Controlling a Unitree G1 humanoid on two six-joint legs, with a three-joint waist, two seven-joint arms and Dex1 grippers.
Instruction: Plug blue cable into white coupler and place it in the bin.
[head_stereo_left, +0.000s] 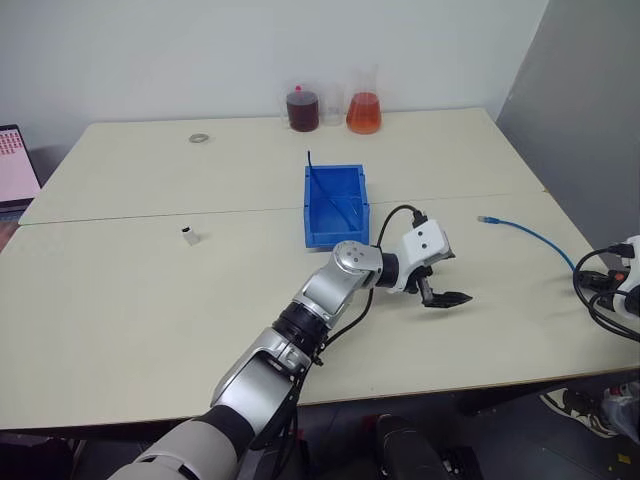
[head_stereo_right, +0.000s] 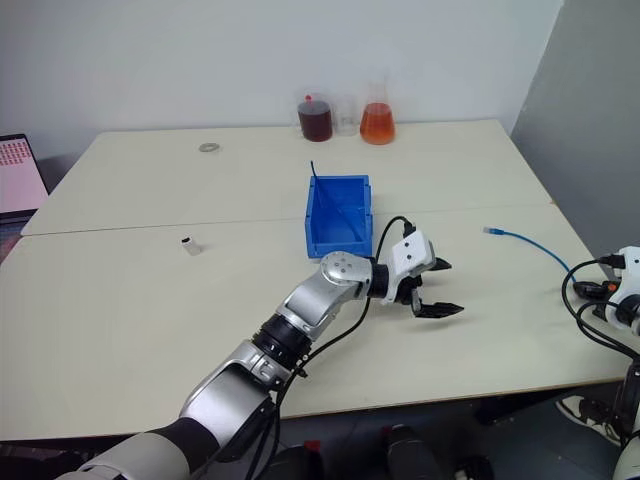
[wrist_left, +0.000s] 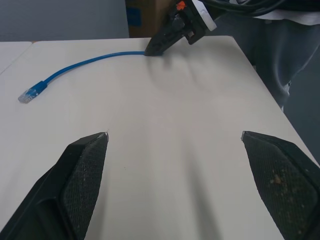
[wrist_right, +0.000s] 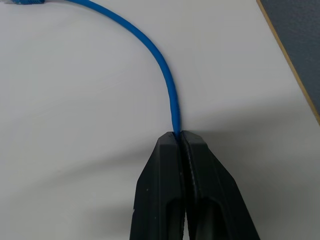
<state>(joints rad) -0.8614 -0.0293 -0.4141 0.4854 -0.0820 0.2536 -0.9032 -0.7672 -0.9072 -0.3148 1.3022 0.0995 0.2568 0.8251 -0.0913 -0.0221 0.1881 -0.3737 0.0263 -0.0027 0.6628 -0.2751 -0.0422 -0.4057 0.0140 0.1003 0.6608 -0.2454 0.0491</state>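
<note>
The blue cable (head_stereo_left: 527, 233) lies on the right part of the table, its clear plug (wrist_left: 29, 94) pointing toward the middle. My right gripper (wrist_right: 178, 135) is shut on the cable some way back from the plug, close to the table's right edge; it also appears as the right gripper (wrist_left: 151, 51) across the table top. My left gripper (head_stereo_left: 447, 297) reaches over to the right, past the bin's right side and nearer the front, and is open with nothing between its fingers (wrist_left: 85, 167). The white coupler (head_stereo_left: 190, 236) stands alone left of the bin.
Two flasks, one with dark red liquid (head_stereo_left: 302, 108) and one with orange (head_stereo_left: 364, 112), stand at the table's far edge. A grey ring (head_stereo_left: 199, 137) lies at the far left. A thin dark-blue strand (head_stereo_left: 322, 180) leans inside the bin. A laptop (head_stereo_left: 15, 165) sits beyond the left edge.
</note>
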